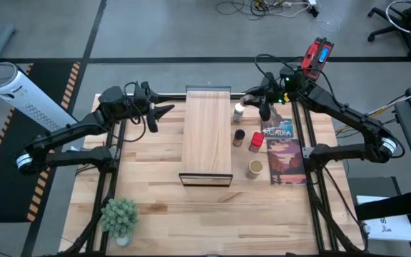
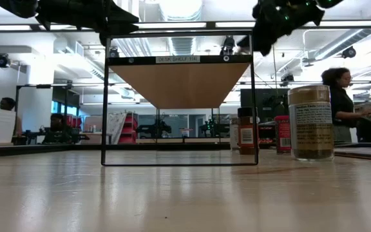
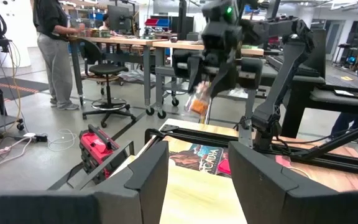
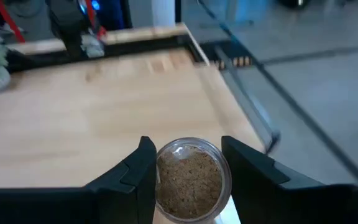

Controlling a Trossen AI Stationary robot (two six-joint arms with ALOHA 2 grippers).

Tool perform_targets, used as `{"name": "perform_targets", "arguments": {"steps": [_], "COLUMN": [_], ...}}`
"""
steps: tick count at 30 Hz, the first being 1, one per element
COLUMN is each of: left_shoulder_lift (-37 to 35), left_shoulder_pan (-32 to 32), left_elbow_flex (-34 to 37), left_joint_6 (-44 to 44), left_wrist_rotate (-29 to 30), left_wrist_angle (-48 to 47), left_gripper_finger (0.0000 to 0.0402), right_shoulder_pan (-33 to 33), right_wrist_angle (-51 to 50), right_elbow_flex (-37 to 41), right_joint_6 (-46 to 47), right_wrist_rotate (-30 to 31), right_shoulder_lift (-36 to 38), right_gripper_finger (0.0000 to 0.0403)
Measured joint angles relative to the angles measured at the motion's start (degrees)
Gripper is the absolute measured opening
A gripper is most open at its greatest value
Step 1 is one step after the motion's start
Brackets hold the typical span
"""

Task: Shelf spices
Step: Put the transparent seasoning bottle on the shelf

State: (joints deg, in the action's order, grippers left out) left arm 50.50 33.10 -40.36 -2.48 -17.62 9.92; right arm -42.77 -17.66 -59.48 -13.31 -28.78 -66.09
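The shelf [image 1: 207, 135], a pale board on a thin black frame [image 2: 179, 96], stands mid-table. My right gripper [image 4: 188, 144] is shut on a small jar of brown spice [image 4: 188, 180], up in the air off the shelf's far right corner; another jar's white cap [image 1: 239, 109] shows in the high view. The white-capped jar, a dark-lidded jar [image 1: 239, 135], a red tin [image 1: 255, 143] and a tan-topped jar [image 1: 255, 168] stand on their bases on the table right of the shelf. My left gripper [image 1: 164, 111] waits open, level, off the shelf's far left corner, with nothing between its fingers. My right gripper pinches the jar's round wall [image 4: 157, 183] between its two fingers, one on each side. A round end showing the brown spice faces the wrist camera. The fingers slant down from the table's far right. The jar [image 3: 199, 102] hangs tilted, lifted clear of table and shelf.
A flat printed game box [image 1: 285, 153] lies right of the spices. A small potted plant [image 1: 120, 218] stands at the near left corner. The shelf's board is bare, and bare tabletop lies near it. People are in the room behind.
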Motion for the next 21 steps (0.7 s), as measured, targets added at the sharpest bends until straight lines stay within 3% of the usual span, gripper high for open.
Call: {"name": "perform_targets", "arguments": {"steps": [10, 21], "left_shoulder_lift": [0.00, 0.00], "left_shoulder_pan": [-0.01, -0.02], "left_elbow_flex": [0.00, -0.02], "left_joint_6": [0.00, 0.00], "left_wrist_rotate": [0.05, 0.05], "left_wrist_angle": [0.30, -0.91], "left_gripper_finger": [0.0160, 0.0168], "right_shoulder_pan": [3.55, 3.41], "right_wrist_angle": [-0.71, -13.00], "right_elbow_flex": [-9.98, -23.95], "right_joint_6": [-1.43, -7.75], "right_wrist_rotate": [-0.35, -1.36], "right_shoulder_lift": [-12.42, -27.80], "right_gripper_finger": [0.0143, 0.0141]}}
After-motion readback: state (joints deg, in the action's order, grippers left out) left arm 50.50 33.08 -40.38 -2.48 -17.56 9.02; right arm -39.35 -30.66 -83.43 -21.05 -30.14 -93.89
